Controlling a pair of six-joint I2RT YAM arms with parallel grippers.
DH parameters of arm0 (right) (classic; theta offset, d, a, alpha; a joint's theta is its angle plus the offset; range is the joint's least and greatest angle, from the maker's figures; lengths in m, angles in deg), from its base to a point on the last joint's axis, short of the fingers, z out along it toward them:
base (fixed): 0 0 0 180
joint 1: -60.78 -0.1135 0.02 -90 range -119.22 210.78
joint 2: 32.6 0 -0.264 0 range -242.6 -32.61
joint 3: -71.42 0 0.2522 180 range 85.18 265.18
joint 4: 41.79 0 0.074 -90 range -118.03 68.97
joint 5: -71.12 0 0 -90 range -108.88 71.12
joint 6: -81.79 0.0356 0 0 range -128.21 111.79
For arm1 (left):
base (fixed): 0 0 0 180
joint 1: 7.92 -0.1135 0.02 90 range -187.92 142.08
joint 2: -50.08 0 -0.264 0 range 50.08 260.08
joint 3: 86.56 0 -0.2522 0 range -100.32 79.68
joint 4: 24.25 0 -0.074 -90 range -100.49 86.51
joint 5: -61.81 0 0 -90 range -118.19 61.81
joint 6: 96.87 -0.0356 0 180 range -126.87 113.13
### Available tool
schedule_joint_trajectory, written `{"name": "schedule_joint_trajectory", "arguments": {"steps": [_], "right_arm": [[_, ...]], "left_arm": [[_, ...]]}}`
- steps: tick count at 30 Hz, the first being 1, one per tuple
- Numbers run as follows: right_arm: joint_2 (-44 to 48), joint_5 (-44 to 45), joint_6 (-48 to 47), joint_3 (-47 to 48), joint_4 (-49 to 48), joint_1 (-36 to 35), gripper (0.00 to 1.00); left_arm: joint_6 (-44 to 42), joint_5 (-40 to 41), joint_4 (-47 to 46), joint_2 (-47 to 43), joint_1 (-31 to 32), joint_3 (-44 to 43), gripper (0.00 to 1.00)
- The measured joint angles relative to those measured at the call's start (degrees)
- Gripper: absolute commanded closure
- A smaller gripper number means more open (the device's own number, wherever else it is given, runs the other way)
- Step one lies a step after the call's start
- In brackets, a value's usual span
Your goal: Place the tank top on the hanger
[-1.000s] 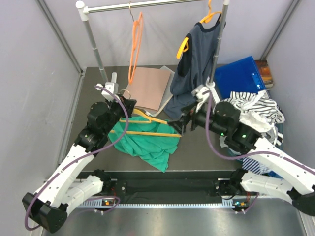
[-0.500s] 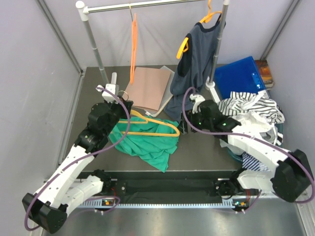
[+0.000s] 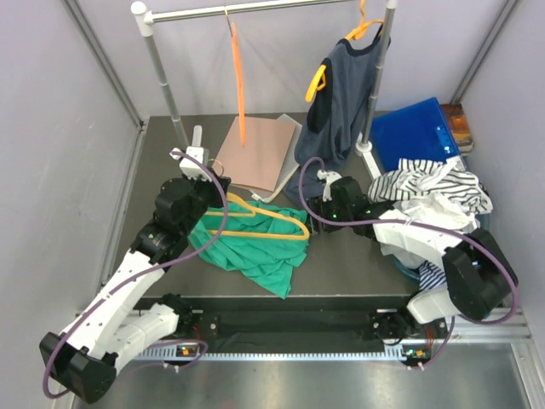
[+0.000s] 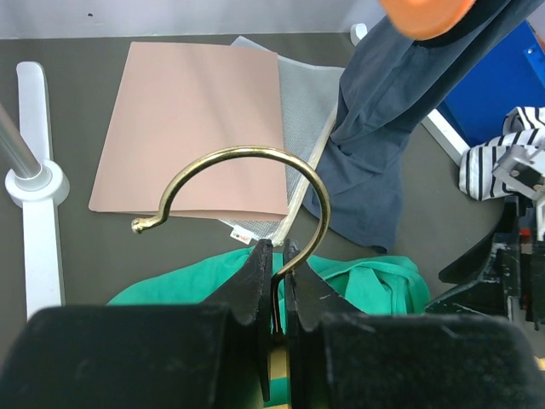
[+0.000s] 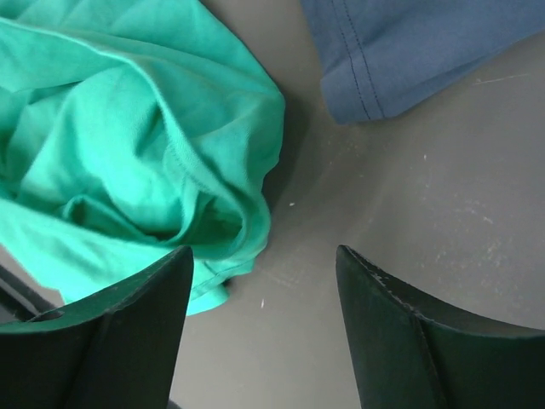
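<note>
My left tool (image 4: 274, 281) is clamped on the hanger (image 3: 298, 228) at the neck, just under the brass hook (image 4: 241, 152), and the hook stands upright between the fingers. The hanger's body is held in the air above the tank top (image 3: 251, 256), which sits crumpled on the table (image 5: 409, 213), a little toward 7 o'clock from the middle in the top view.

My right tool (image 5: 264, 264) hovers at the tank top's 3 o'clock edge, fingers apart and nothing between them. In its wrist view a folded hem of green cloth lies under the left finger, and bare table under the gap.

I judge the step in hand to be taking hold of the tank top so that it can be threaded over a hanger arm. To do it well I would shift the right tool toward 9 o'clock until the hem sits squarely between the fingers, and pinch one layer near a strap or armhole, not the whole bunch. The navy top (image 5: 409, 51) hangs close at 1 o'clock, so I must stay off its hem. The left grip should keep the hanger level.
</note>
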Motion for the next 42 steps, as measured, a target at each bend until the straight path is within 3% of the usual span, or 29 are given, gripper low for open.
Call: {"name": "schedule_joint_trajectory", "arguments": {"steps": [4, 5, 8, 9, 19, 25, 29, 36, 37, 39, 40, 42], "right_arm": [[-3.3, -0.1, 0.0, 0.1, -2.0, 0.0, 0.51], [-4.1, -0.2, 0.0, 0.1, -2.5, 0.0, 0.66], [-5.4, -0.7, -0.2, 0.3, -3.3, 0.0, 0.97], [-5.7, -0.9, 0.0, 0.5, -3.5, 0.0, 1.0], [-2.7, -2.0, -0.3, 0.8, -4.2, 0.0, 1.0], [-0.8, -2.9, 1.1, 0.8, -4.4, 0.0, 0.84], [-1.4, -2.9, 1.2, 1.0, -4.3, 0.0, 0.65], [-6.1, -2.9, 1.0, 2.0, -5.5, 0.0, 0.52], [-6.9, -2.9, 0.9, 2.3, -5.5, 0.0, 0.53], [-8.4, -3.0, 0.9, 2.8, -5.8, 0.0, 0.75], [-9.1, -3.0, 0.7, 3.2, -5.9, -0.1, 0.94], [-9.9, -3.0, 0.9, 3.5, -6.1, -0.2, 1.0]], "left_arm": [[0.0, 0.0, 0.0, 0.3, 0.0, 0.2, 1.0], [0.0, 0.0, 0.0, 0.3, 0.0, 0.3, 1.0], [0.0, 0.0, 0.0, 0.3, 0.0, 0.4, 1.0], [0.0, 0.3, 0.0, 0.3, 0.0, 0.5, 1.0], [0.0, 2.8, -0.5, 0.4, 0.0, 2.0, 1.0], [0.0, 3.0, -0.5, 0.3, 0.0, 2.0, 1.0], [0.0, 3.0, -0.5, 0.3, 0.0, 2.0, 1.0], [0.0, 3.0, -0.5, 0.3, 0.0, 2.0, 1.0], [0.0, 3.0, -0.5, 0.3, 0.0, 2.0, 1.0], [0.0, 3.0, -0.5, 0.3, 0.0, 2.0, 1.0], [0.0, 3.0, -0.6, 0.3, 0.0, 2.0, 1.0], [0.0, 3.1, -0.7, 0.3, 0.0, 2.0, 1.0]]}}
